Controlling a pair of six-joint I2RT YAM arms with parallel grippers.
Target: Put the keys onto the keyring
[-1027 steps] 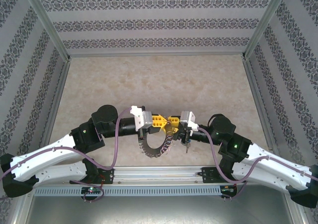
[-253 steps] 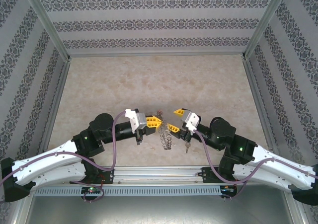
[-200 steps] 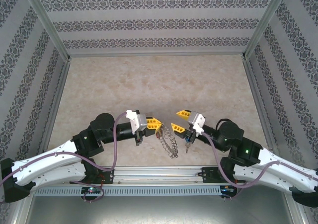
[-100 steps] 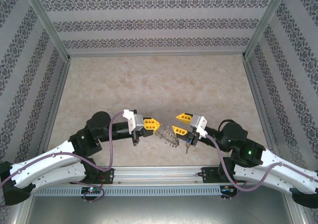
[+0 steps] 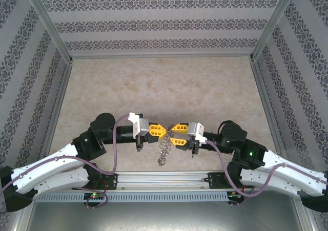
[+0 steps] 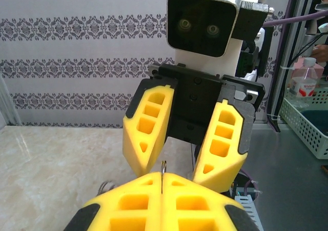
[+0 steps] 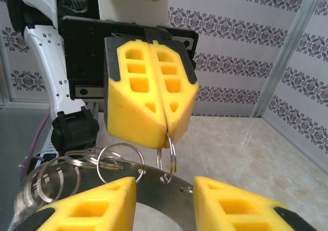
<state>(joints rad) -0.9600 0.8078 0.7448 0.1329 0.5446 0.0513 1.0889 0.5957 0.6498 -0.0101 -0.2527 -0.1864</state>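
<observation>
Keyring | hangs over desk between both hands | my left hand pinched together on one rim loop, steadying it | my right hand fingers apart, flanking rim, likely for threading

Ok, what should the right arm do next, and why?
Probably close the right fingers on the flat rim of the keyring: it sits between them ungripped, while the shut left fingers pinch just one wire loop.
</observation>
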